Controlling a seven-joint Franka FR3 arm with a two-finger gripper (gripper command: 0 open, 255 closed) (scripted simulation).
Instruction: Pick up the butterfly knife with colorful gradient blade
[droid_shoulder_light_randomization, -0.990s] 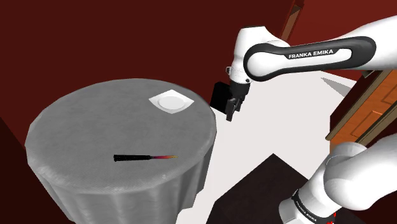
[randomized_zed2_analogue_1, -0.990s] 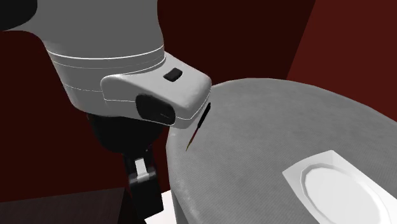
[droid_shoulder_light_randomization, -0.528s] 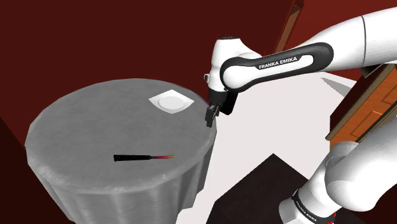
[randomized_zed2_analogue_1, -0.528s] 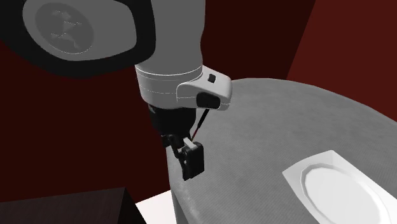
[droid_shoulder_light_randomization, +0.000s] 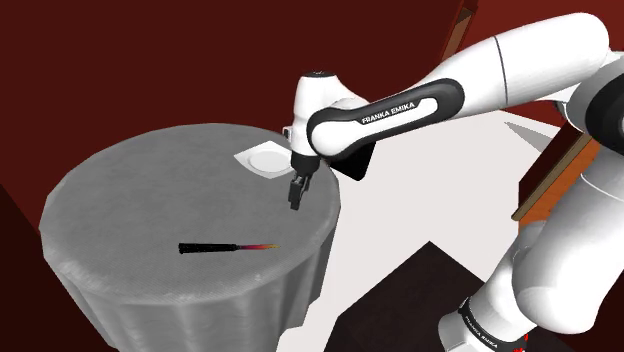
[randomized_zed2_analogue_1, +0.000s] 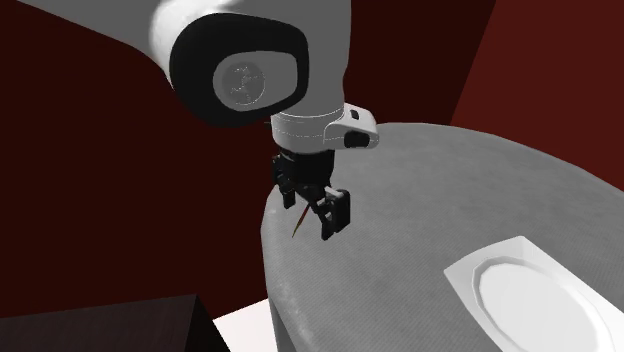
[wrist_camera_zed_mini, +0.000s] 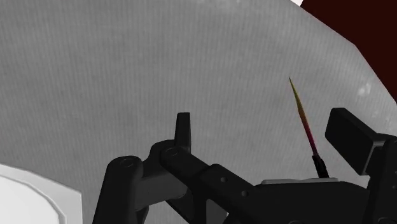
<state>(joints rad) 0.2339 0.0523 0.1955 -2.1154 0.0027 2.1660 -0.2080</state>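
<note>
The gripper (droid_shoulder_light_randomization: 297, 196) hangs over the table (droid_shoulder_light_randomization: 130, 190), its 2 fingers apart and empty. In the shoulder view the knife (droid_shoulder_light_randomization: 228, 247) lies flat at its 8 o'clock. The knife is very thin, so the fingers may hit the table and miss it.

Light fell flat and even from above: the table (droid_shoulder_light_randomization: 130, 190) was pale grey on top and darkened down its draped side. The arm (droid_shoulder_light_randomization: 520, 55) was the brightest thing, softly shaded underneath. The red walls (droid_shoulder_light_randomization: 150, 60) were dim, nearly black in places, against the pale floor (droid_shoulder_light_randomization: 430, 190). The gripper (wrist_camera_zed_mini: 264, 127) showed a faint grey sheen.
</note>
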